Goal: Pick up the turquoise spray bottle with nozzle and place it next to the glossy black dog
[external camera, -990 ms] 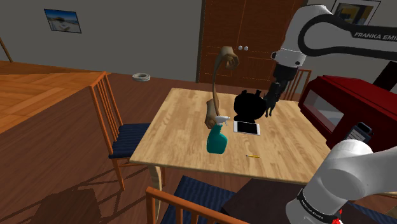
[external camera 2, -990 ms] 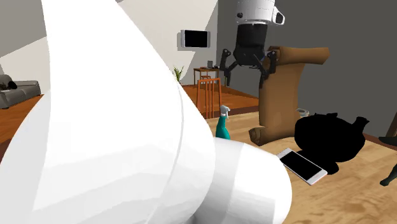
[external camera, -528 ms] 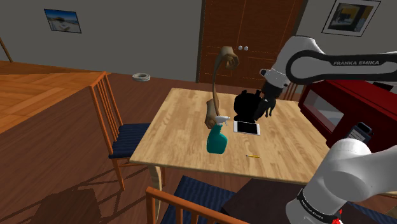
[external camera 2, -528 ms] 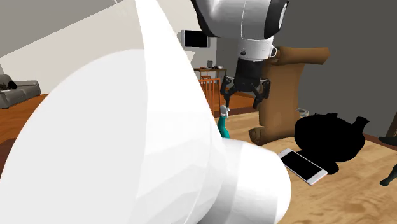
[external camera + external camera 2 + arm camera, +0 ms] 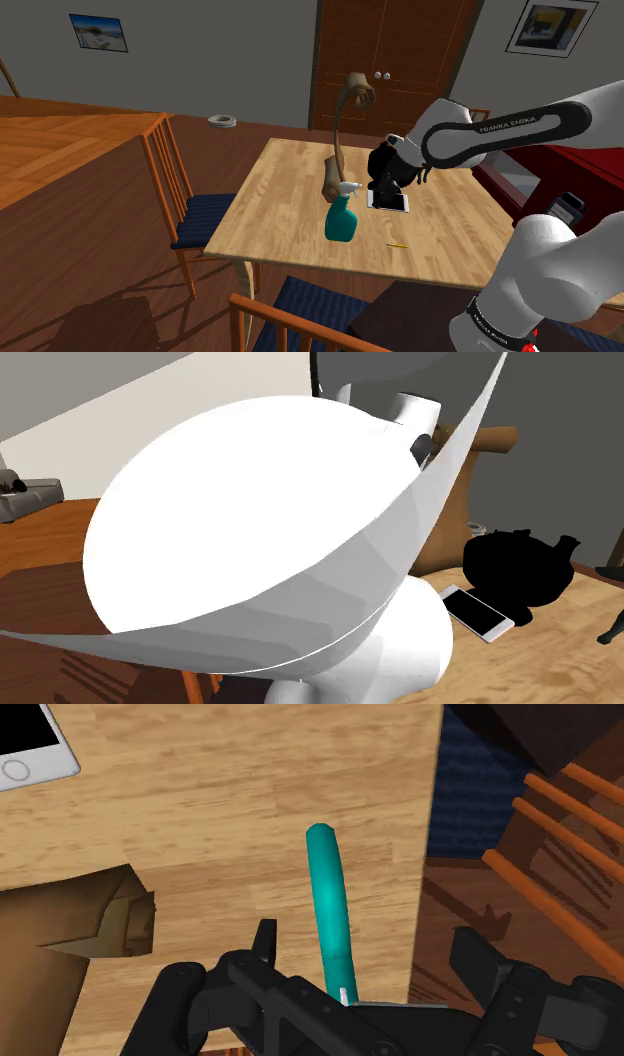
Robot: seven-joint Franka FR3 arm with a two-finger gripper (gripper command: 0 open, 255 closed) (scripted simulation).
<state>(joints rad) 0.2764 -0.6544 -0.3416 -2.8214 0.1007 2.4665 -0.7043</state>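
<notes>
- Hovering over the turquoise spray bottle (image 5: pixel 328 899), the black gripper (image 5: pixel 365 936) looks straight down on it in the wrist view, jaws spread apart and clasping nothing.
- The bottle stands upright on the wooden tabletop (image 5: pixel 270 215), roughly midway along and near the edge bordered by a blue-cushioned chair (image 5: pixel 305 292).
- In the wrist view the bottle falls between the jaws but touches neither, and it sits closer to one than to the other.
- A tall brown sculpture (image 5: pixel 340 140) rises just beside the bottle, on the side away from that edge.
- The black dog (image 5: pixel 515 567) sits further in, toward the far edge, with a white phone (image 5: pixel 478 612) lying flat just in front of it.
- The white arm (image 5: pixel 480 135) stretches low across the dog's part of the tabletop in the shoulder view.
- The step in hand appears to be the approach for the pick: the bottle is not yet grasped and nothing has been lifted.
- The next move likely calls for a small sideways correction to centre the bottle, then a descent and a firm close on its body below the nozzle.
- Little room is left on the sculpture's side, so a straight lift looks safest before the bottle is carried to a bare patch beside the dog, clear of the phone.
</notes>
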